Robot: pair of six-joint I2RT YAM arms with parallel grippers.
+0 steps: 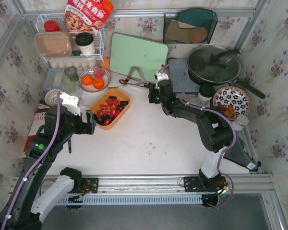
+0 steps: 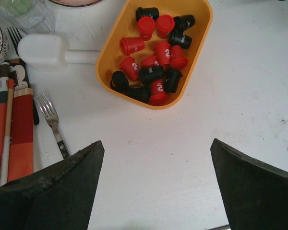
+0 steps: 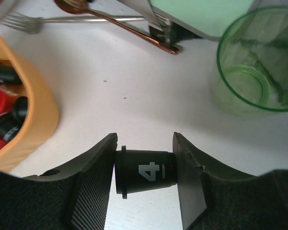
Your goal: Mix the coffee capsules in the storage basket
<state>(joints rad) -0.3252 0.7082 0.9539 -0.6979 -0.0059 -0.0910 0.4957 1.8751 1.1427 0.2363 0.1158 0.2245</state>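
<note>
Right wrist view: small black plastic cup-shaped capsule (image 3: pixel 146 172) marked 4, pinched end to end by right gripper (image 3: pixel 145 140), just beside shallow orange plastic basket (image 3: pixel 36 103). Probably light, rigid, slick; hold mid-body. Left gripper (image 2: pixel 156 143) spread wide, empty.

the storage basket (image 2: pixel 107 52) is smooth orange-yellow plastic. the coffee capsules (image 2: pixel 156 52) in it are plastic, the red ones glossy, the black ones duller. the table (image 2: pixel 182 158) is matt white, lightly scuffed and speckled. a fork (image 2: pixel 50 112) is bright metal beside striped cloth (image 2: pixel 21 139). the black capsule (image 3: pixel 146 172) in the right gripper (image 3: pixel 145 143) is satin plastic with white print; the jaws are matt black, one finely woven in texture. a green tumbler (image 3: pixel 259 62) is clear and glossy.
</note>
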